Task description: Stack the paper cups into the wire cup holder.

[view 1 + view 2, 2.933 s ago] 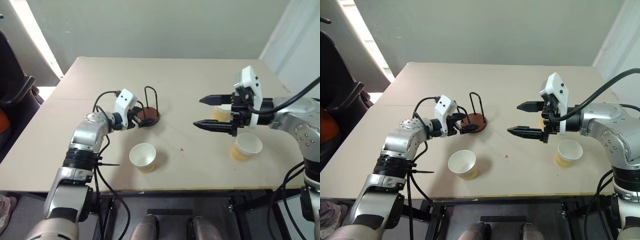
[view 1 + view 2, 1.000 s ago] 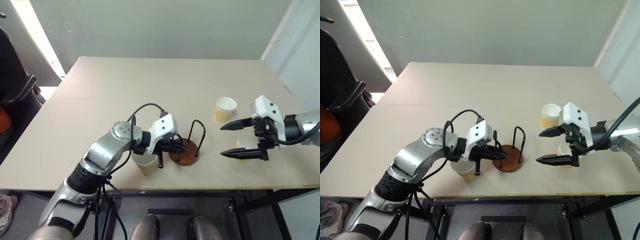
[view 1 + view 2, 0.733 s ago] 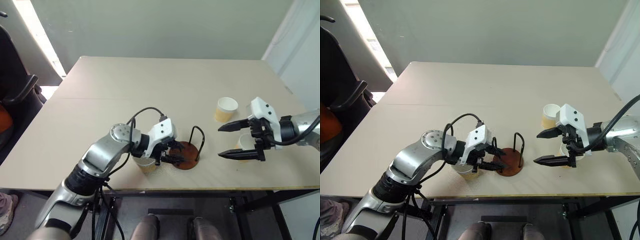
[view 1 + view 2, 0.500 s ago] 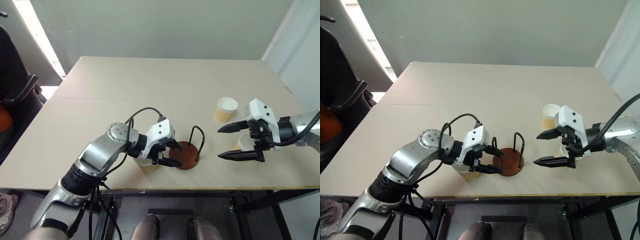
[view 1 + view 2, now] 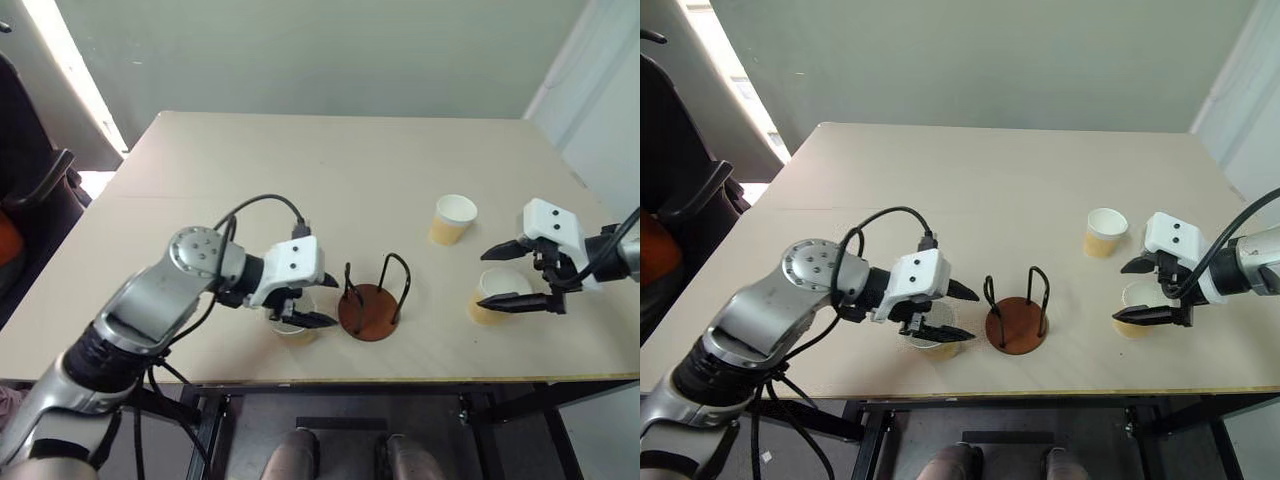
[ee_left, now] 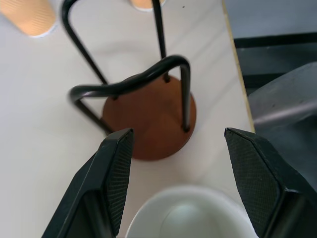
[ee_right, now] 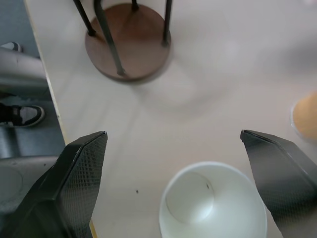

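While my left pincer (image 5: 945,312) gapes open over one paper cup (image 5: 930,338) at the table's (image 5: 300,180) near edge, holding nothing, the wire cup holder (image 5: 371,300) stands empty just beside it. Opposite, my right pincer (image 5: 519,274) spreads wide above a second cup (image 5: 492,293), a third cup (image 5: 453,219) farther back.

Three upright paper cups (image 5: 452,219) stand around the empty wire cup holder (image 5: 368,310).
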